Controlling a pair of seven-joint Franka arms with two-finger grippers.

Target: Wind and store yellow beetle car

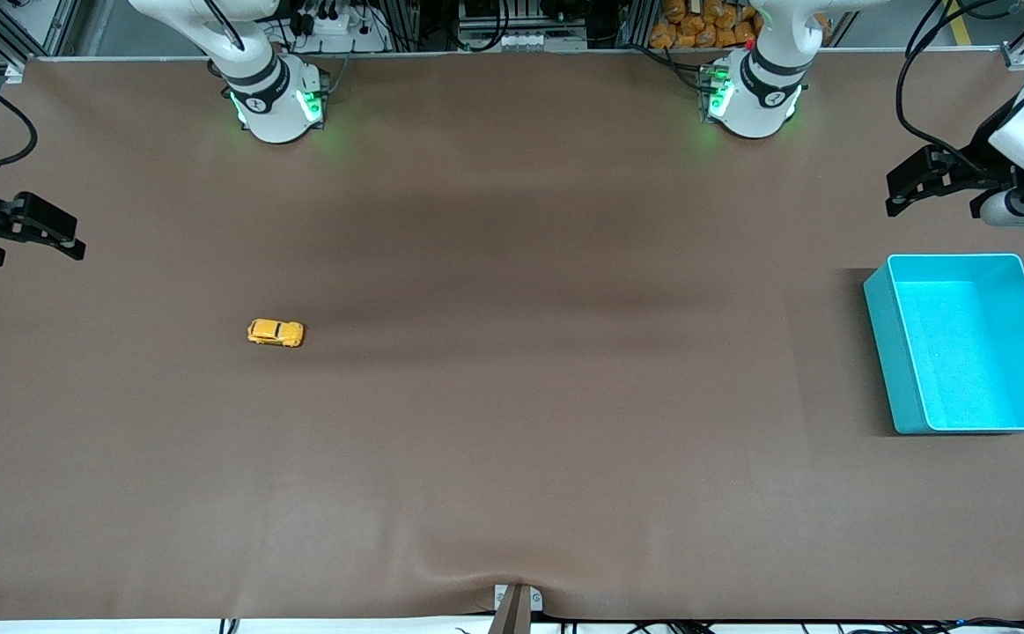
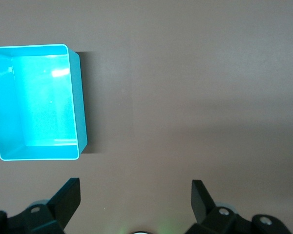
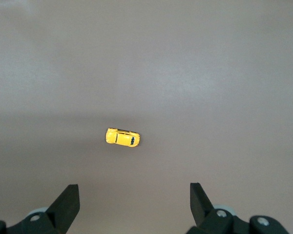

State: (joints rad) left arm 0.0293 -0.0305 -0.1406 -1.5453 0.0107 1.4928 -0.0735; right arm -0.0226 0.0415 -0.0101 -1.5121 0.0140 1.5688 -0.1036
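Note:
The yellow beetle car [image 1: 276, 332] [image 3: 122, 137] stands on its wheels on the brown table, toward the right arm's end, with nothing touching it. My right gripper [image 1: 36, 254] [image 3: 134, 192] hangs open and empty high over the edge of that end, well apart from the car. The turquoise bin [image 1: 886, 352] [image 2: 80, 97] is empty and sits at the left arm's end. My left gripper [image 1: 934, 210] [image 2: 136, 190] hangs open and empty over the bare table beside the bin. Both arms wait.
The brown mat [image 1: 512, 396] covers the whole table and has a small pucker at a clamp [image 1: 516, 603] on the edge nearest the front camera. The two arm bases [image 1: 274, 101] [image 1: 754, 97] stand along the table's farthest edge.

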